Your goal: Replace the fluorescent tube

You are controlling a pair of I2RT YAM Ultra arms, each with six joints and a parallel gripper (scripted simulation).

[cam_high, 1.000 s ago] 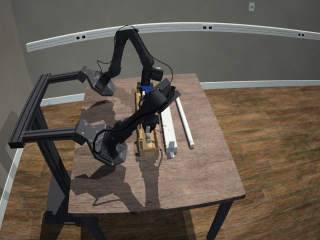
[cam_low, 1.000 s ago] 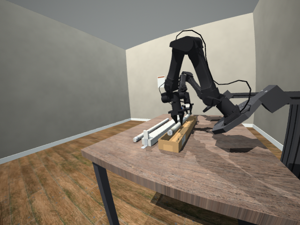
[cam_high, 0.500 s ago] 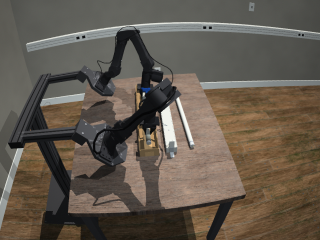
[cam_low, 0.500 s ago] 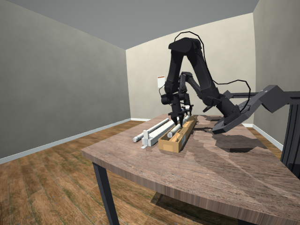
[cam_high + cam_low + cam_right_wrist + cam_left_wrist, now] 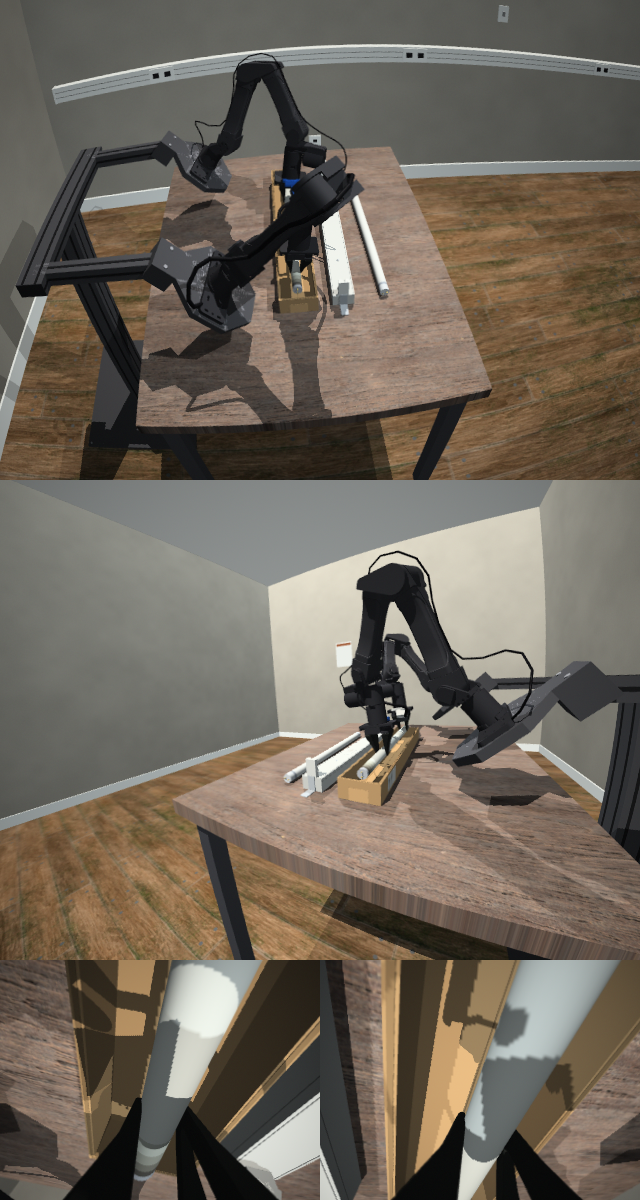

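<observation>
Right gripper (image 5: 296, 262) (image 5: 405, 724) (image 5: 162, 1106) is closed around the old fluorescent tube (image 5: 296, 281) (image 5: 371, 763) (image 5: 535, 1040) (image 5: 200, 1015); left gripper (image 5: 379, 749) (image 5: 489, 1127) is clamped on the same tube, further along; I have both sets of fingers pointing down, straddling it. Tube runs lengthwise over the carton (image 5: 299, 305) (image 5: 360, 793) (image 5: 390, 1085) (image 5: 82, 1060); from the exterior its near end sits within the walls, just inside the end wall; I can't tell if it touches the carton floor. Carton looks flat on the bench (image 5: 382, 351) (image 5: 361, 841) (image 5: 365, 1060) (image 5: 35, 1060), alongside the light fixture (image 5: 337, 253) (image 5: 336, 764) (image 5: 326, 1170) (image 5: 290, 1135); upright lampholder (image 5: 343, 289) (image 5: 310, 766) shows at one fixture end, old tube out of it. LED tube (image 5: 369, 242) (image 5: 323, 756) lies on the bench on the fixture's other side, apart from both grippers; not fitted.
</observation>
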